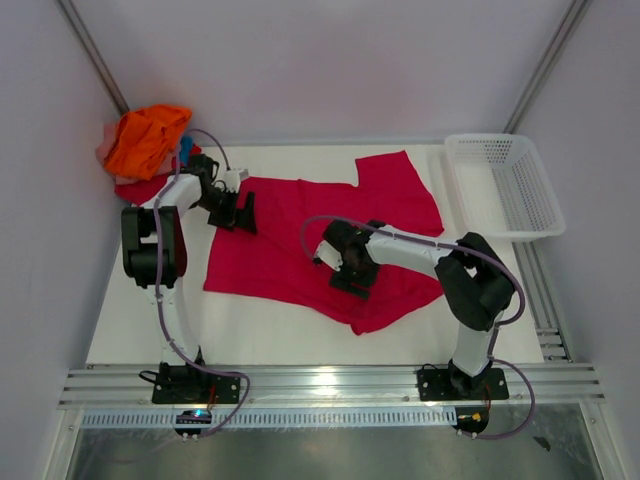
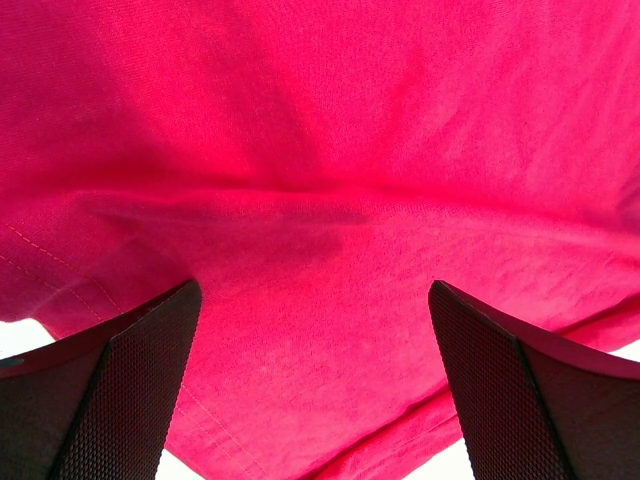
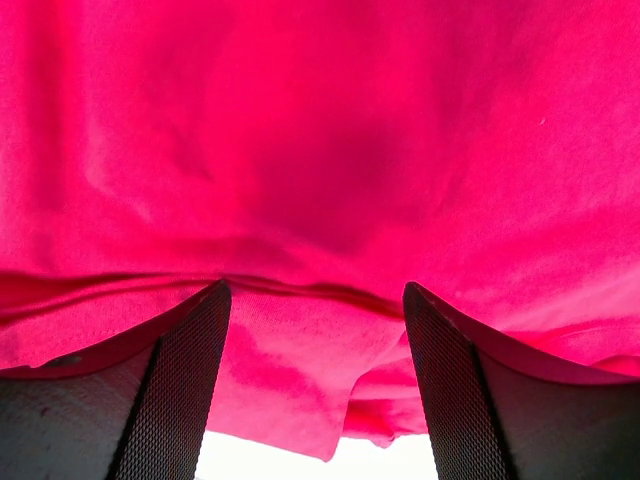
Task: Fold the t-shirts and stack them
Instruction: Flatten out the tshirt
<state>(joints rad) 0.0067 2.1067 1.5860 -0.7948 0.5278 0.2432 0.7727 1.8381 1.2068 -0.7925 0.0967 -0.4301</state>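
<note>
Crimson t-shirt (image 1: 290,250) under left hand (image 1: 237,218) and right hand (image 1: 350,283), both spread, orange pile (image 1: 148,138) back-left, basket (image 1: 490,139) back-right

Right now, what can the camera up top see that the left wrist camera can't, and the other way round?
Only the top view shows both arms whole, the right gripper, the white basket at the right, and the orange shirt heaped in the far left corner. Only the left wrist view shows a stitched seam and the dimpled fingers up close. Both show the crimson t-shirt lying on the table, with the left gripper open over it.
</note>
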